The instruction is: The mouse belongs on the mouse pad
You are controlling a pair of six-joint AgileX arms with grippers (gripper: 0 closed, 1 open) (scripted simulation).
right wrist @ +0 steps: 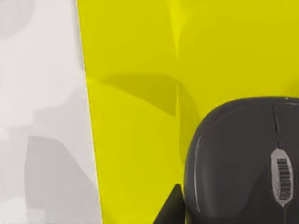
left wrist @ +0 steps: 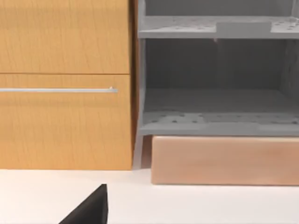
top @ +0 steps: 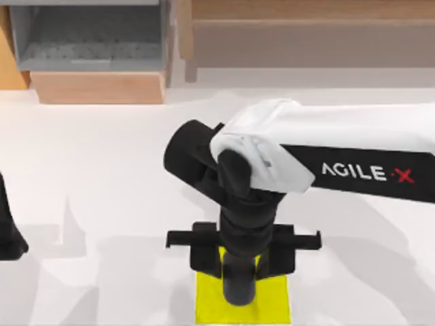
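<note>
The bright yellow mouse pad (top: 211, 307) lies at the table's front edge, near the middle. My right arm reaches in from the right, and its gripper (top: 241, 261) hangs straight over the pad. In the right wrist view a dark grey mouse (right wrist: 233, 158) with a scroll wheel sits over the mouse pad (right wrist: 135, 116), close beside a black part of the gripper. I cannot tell whether the mouse rests on the pad or is held just above it. My left arm (top: 9, 234) is parked at the left edge.
A wooden cabinet (left wrist: 65, 84) and a grey open shelf unit (left wrist: 215, 79) on a wooden base stand beyond the table's far left edge. A long wooden bench (top: 306, 27) runs along the far right. White tabletop (top: 102, 204) surrounds the pad.
</note>
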